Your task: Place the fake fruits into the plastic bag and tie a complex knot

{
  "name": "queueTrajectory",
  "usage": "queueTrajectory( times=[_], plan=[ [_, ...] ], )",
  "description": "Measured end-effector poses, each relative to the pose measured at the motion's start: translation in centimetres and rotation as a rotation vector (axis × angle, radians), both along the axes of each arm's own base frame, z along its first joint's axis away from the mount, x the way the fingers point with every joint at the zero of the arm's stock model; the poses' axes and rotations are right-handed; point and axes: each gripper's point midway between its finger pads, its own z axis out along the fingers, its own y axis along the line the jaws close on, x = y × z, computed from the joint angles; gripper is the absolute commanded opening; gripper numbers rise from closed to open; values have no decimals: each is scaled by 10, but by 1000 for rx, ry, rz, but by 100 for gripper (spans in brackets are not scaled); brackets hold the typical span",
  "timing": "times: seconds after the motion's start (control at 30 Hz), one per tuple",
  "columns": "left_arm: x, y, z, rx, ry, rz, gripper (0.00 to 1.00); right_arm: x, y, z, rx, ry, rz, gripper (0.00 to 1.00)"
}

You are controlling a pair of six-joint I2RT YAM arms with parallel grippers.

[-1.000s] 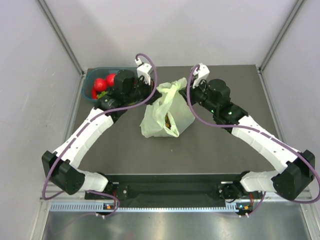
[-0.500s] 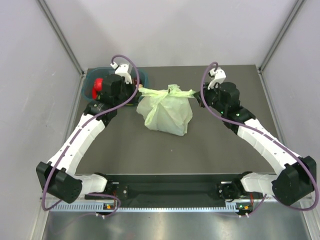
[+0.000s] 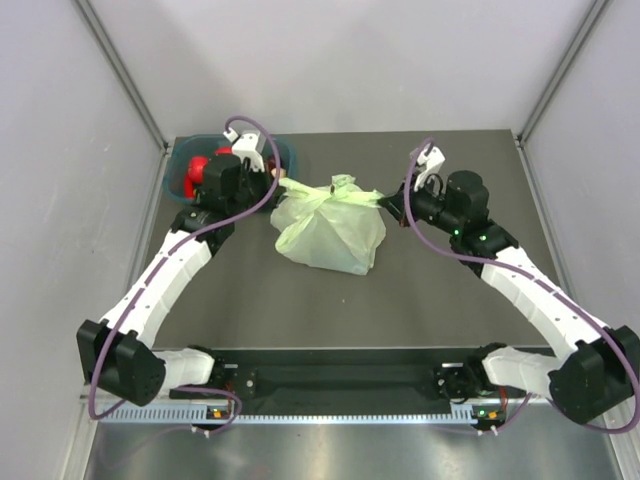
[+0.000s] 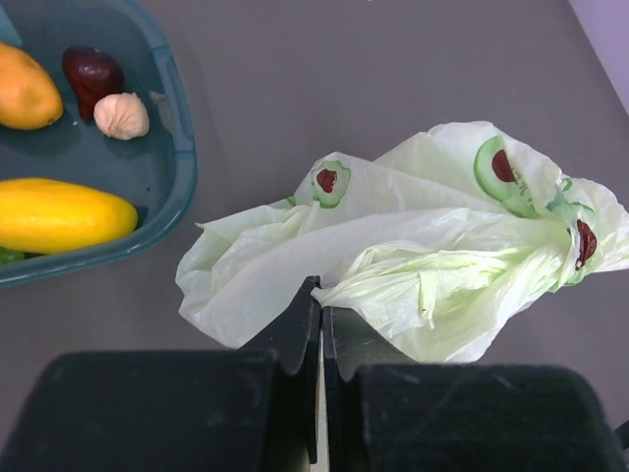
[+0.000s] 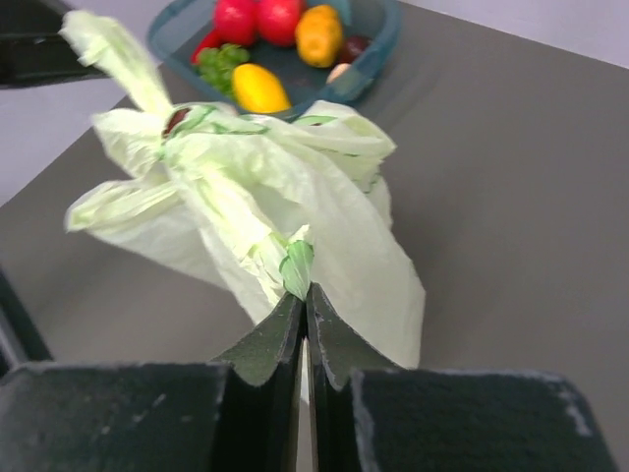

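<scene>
The pale green plastic bag (image 3: 330, 235) sits bulging at the table's middle, its handle strips stretched left and right from a bunched knot (image 3: 340, 190). My left gripper (image 3: 281, 182) is shut on the left strip, which the left wrist view shows pinched at the fingertips (image 4: 320, 291). My right gripper (image 3: 388, 203) is shut on the right strip (image 5: 297, 264), with the bag (image 5: 344, 226) and the knot (image 5: 197, 138) just beyond it. Fake fruits lie in the teal tub (image 4: 182, 147): a yellow mango (image 4: 59, 213), an orange (image 4: 22, 93) and red apples (image 5: 257, 18).
The teal tub (image 3: 182, 160) stands at the back left corner, right behind my left wrist. Grey walls close in the table on the left, back and right. Dark tabletop (image 3: 330, 310) lies between the bag and the arm bases.
Both grippers have pulled apart, left going left and right going right, drawing the handle strips taut and tightening the knot. The bag has shifted and flattened slightly. Both stayed shut.
</scene>
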Motion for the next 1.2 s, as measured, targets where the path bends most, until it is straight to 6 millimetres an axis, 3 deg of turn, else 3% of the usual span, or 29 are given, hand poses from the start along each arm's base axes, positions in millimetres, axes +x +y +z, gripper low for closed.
queueTrajectory(
  times=[0.07, 0.2, 0.43, 0.63, 0.87, 0.93, 0.97, 1.07, 1.2],
  plan=[
    [1, -3, 2, -3, -9, -19, 0, -8, 6, 2, -3, -12, 61, 13],
    [0, -9, 3, -6, -19, -62, 0, -20, 14, 4, -6, -28, 148, 43],
    [-1, -16, 12, -15, -52, -109, 0, -27, 16, 12, -8, -67, 195, 55],
    [-2, -18, 12, -16, -56, -125, 0, -10, 19, 13, -31, -56, 168, 61],
    [-3, -19, 13, -18, -56, -134, 0, 6, 20, 10, -55, -43, 140, 52],
    [-3, -19, 13, -18, -56, -134, 0, 10, 19, 8, -62, -39, 126, 39],
    [-3, -19, 13, -17, -56, -135, 0, 12, 19, 7, -65, -38, 119, 27],
    [-3, -19, 13, -16, -57, -135, 0, 19, 18, 8, -77, -42, 103, 4],
    [-3, -19, 12, -12, -59, -135, 0, 24, 16, 6, -85, -37, 79, 0]
  ],
)
